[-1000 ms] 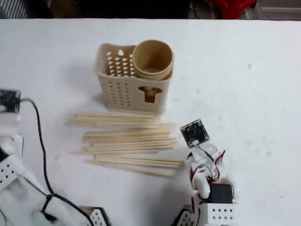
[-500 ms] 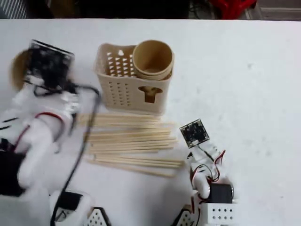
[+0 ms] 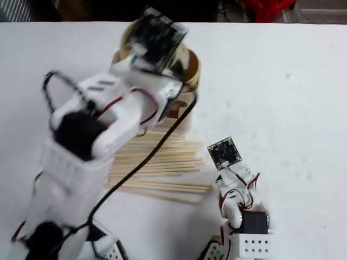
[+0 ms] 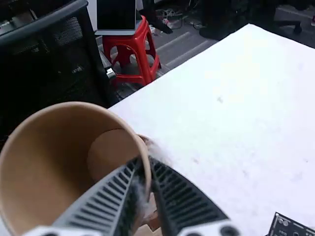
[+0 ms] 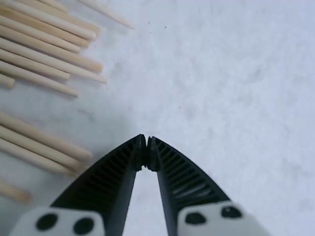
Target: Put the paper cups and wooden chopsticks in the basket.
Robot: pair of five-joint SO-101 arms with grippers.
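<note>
My left gripper [image 4: 146,172] is shut on the rim of a brown paper cup [image 4: 54,162], which lies tilted with its mouth toward the wrist camera. In the high view the left arm [image 3: 124,108] stretches over the beige basket [image 3: 181,116] and hides most of it; the held cup [image 3: 126,37] peeks out beside the wrist. Stacked paper cups [image 3: 191,67] stand in the basket's right end. Several wooden chopsticks [image 3: 162,165] lie on the table in front of the basket. My right gripper [image 5: 147,153] is shut and empty, low over the table just off the chopsticks' [image 5: 49,54] right ends.
The white table [image 3: 282,97] has free room to the right of the basket. A black cable [image 3: 146,157] from the left arm crosses the chopsticks. The right arm's base [image 3: 244,238] is at the front edge. A red stool [image 4: 130,56] stands beyond the table.
The left arm has swung from the table's left side up and to the right with the cup, and now hangs over the basket. The right arm has kept still.
</note>
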